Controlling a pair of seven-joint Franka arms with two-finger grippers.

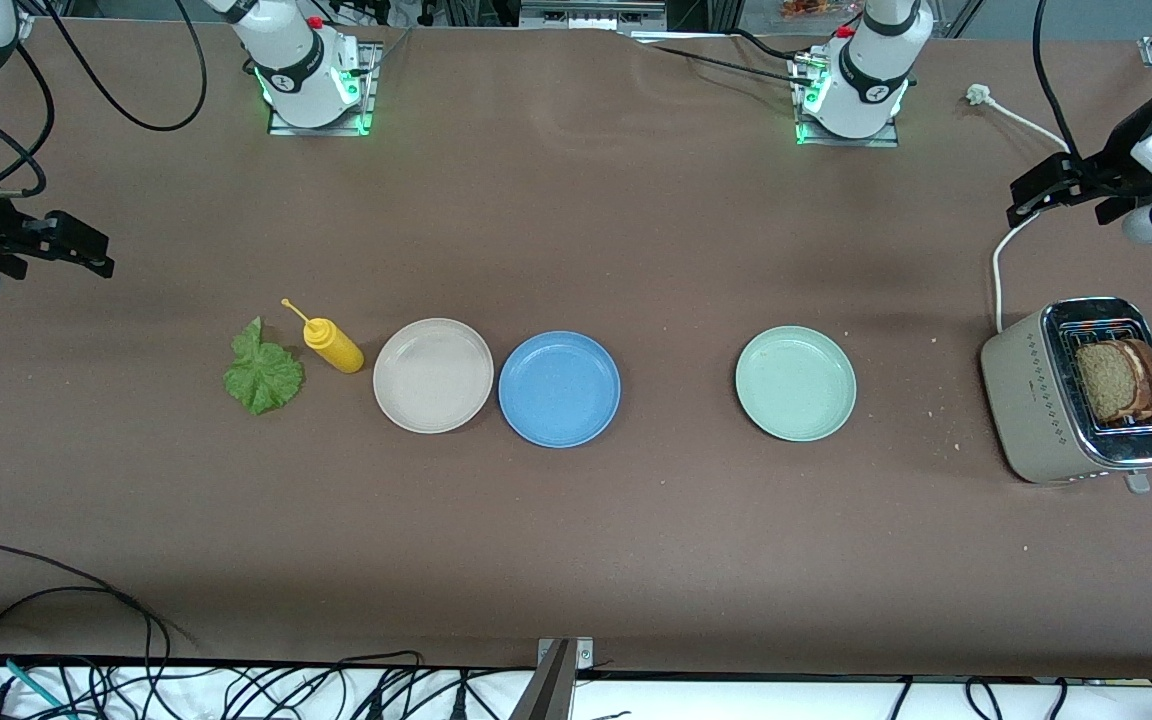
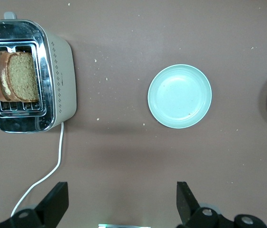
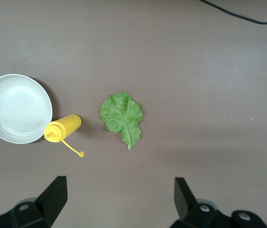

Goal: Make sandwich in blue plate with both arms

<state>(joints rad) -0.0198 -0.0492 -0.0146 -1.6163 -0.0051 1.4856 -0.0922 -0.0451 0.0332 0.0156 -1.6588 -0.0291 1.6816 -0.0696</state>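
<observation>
The blue plate (image 1: pixel 559 389) sits bare near the middle of the table, touching or just beside a beige plate (image 1: pixel 433 375) toward the right arm's end. Next along that way lies a yellow squeeze bottle (image 1: pixel 332 344) on its side, nozzle pointing away from the plates, then the lettuce leaf (image 1: pixel 262 371) flat on the cloth. Toward the left arm's end, well apart from the blue plate, is a pale green plate (image 1: pixel 795 383), and past it a toaster (image 1: pixel 1036 395) with two bread slices (image 1: pixel 1121 380) standing in its slots (its white cord (image 1: pixel 998 262) trails up the table). Only the bottle lies between the plates and either food item.

The left gripper (image 1: pixel 1046 193) hangs with fingers spread wide above the table near the toaster, holding nothing. The right gripper (image 1: pixel 76 245) hangs likewise open and empty over the table's end near the lettuce.

No readable writing shows on the toaster or bottle.
</observation>
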